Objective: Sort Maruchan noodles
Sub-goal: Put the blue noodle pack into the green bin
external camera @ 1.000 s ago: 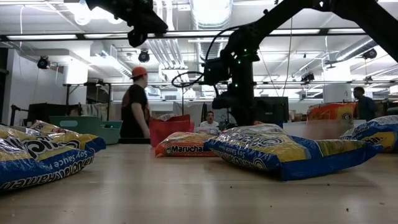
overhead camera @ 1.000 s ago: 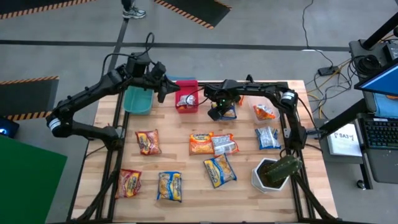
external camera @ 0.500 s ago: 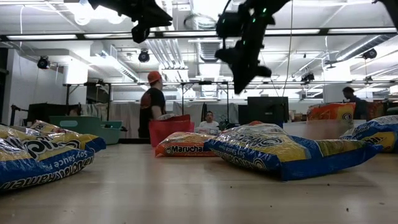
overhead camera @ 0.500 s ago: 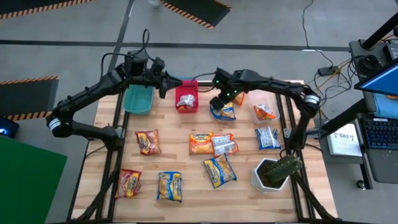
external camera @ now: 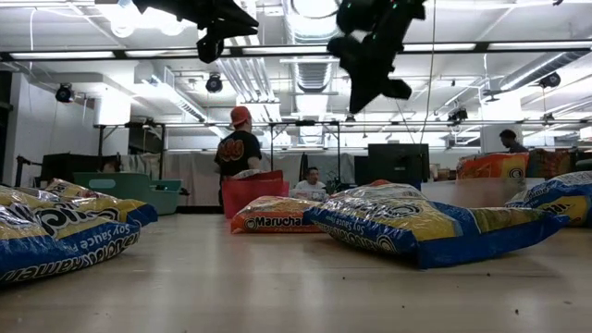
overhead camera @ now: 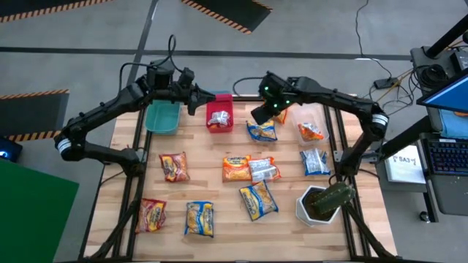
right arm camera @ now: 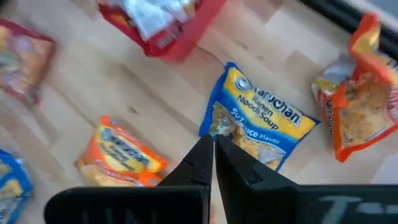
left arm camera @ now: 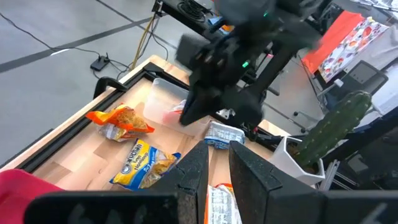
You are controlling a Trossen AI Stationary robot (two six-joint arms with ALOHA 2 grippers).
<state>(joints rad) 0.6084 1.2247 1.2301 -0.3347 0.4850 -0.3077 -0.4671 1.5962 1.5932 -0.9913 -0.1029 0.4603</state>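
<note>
Now that the right end effector (overhead camera: 261, 115) has lifted away closed and empty, the yellow-and-blue packet (overhead camera: 262, 131) lies released near the surface's far edge.

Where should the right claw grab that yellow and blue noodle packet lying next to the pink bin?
The yellow and blue packet lies flat on the table, apart from the pink bin and other packets. Probably best to come straight down from above and pinch across its narrower width near the middle, where the puffed wrapper gives the fingers something to close on. The right claw, shut, is already almost over it.
</note>
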